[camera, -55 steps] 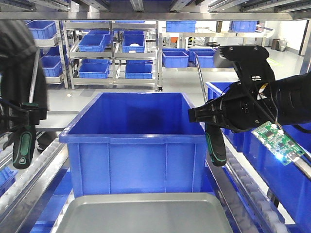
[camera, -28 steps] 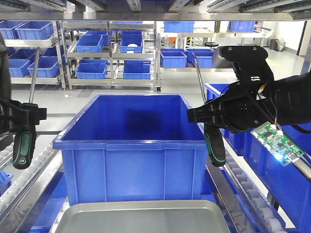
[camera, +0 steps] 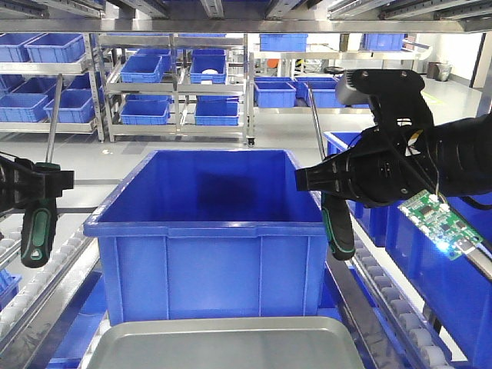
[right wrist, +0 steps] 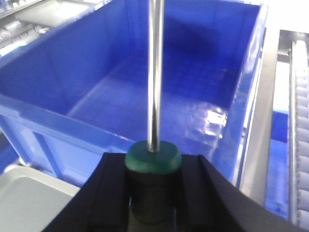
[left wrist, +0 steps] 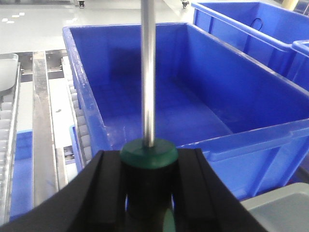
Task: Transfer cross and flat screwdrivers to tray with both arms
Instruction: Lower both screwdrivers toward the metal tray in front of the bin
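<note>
Fingers (left wrist: 104,191) L gripper (camera: 42,184) clamped on L screwdriver (camera: 36,231) | R gripper (camera: 327,181) clamped on R screwdriver (camera: 339,231) | shafts up, either side of blue bin (camera: 207,254) | tray (camera: 231,344) nearer cam

Roller rack (camera: 407,327) with deep blue bin (camera: 211,261), grey metal tray (camera: 223,346) just in front.

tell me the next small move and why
Probably bring both arms back over the tray: the left gripper and right gripper hold the left screwdriver and right screwdriver upright beside the bin, not yet above the tray.
</note>
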Tool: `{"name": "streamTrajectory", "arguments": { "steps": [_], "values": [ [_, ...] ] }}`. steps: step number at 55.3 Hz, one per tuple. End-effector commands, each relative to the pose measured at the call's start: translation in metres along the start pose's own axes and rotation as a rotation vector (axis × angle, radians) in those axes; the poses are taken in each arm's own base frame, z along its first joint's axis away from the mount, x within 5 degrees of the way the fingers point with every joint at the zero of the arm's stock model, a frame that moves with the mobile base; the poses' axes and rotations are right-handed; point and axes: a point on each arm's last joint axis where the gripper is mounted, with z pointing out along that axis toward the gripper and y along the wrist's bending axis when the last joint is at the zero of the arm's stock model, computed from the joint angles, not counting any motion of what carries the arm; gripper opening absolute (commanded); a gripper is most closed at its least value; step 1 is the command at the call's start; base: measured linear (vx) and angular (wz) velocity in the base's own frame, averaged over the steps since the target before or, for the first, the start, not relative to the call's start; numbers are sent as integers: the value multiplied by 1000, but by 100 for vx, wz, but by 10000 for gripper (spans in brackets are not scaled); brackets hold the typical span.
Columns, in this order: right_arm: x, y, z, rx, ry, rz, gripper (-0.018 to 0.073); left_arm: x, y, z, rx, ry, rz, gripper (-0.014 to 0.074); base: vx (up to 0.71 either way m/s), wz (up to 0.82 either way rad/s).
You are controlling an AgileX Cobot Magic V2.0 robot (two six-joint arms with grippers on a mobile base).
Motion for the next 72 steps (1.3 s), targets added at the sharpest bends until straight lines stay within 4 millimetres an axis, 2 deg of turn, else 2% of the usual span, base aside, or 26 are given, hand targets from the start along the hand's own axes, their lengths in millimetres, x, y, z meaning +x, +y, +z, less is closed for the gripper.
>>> {"name": "streamTrajectory", "arguments": {
  "steps": [1, 4, 10, 22, 28, 35, 42, 49, 53, 65, 72],
  "values": [
    [-14, 4, -24, -27, -83, 24, -8, -19, -10, -17, 47, -119, -63, 0, 0, 0],
    [-4, 5, -20, -47, 15, 45, -8, -15, -14, -16, 88, -72, -94, 0, 0, 0],
    [25, 7, -3, -91, 143, 105, -8, -1, -18, -1, 169, 65, -153, 0, 0, 0],
    [69, 10, 13, -158, 180, 239, -8, 54, -36, 41, 274, 341, -204, 1, 0, 0],
    [87, 11, 21, -190, 236, 259, -6, 76, -43, 52, 287, 412, -211, 1, 0, 0],
    [98, 11, 24, -197, 265, 269, 1, 89, -46, 60, 292, 452, -231, 4, 0, 0],
    [98, 11, 25, -193, 255, 270, 43, 93, -44, 65, 287, 467, -237, 10, 0, 0],
    [99, 11, 25, -192, 260, 260, 132, 97, -43, 70, 281, 485, -233, 38, 0, 0],
    [99, 11, 25, -194, 266, 259, 218, 99, -42, 73, 280, 496, -238, 69, 0, 0],
    [101, 13, 24, -209, 300, 298, 510, 103, -42, 77, 288, 516, -215, 232, 0, 0],
    [101, 13, 24, -210, 297, 303, 601, 104, -42, 76, 298, 534, -215, 347, 0, 0]
  ]
}}
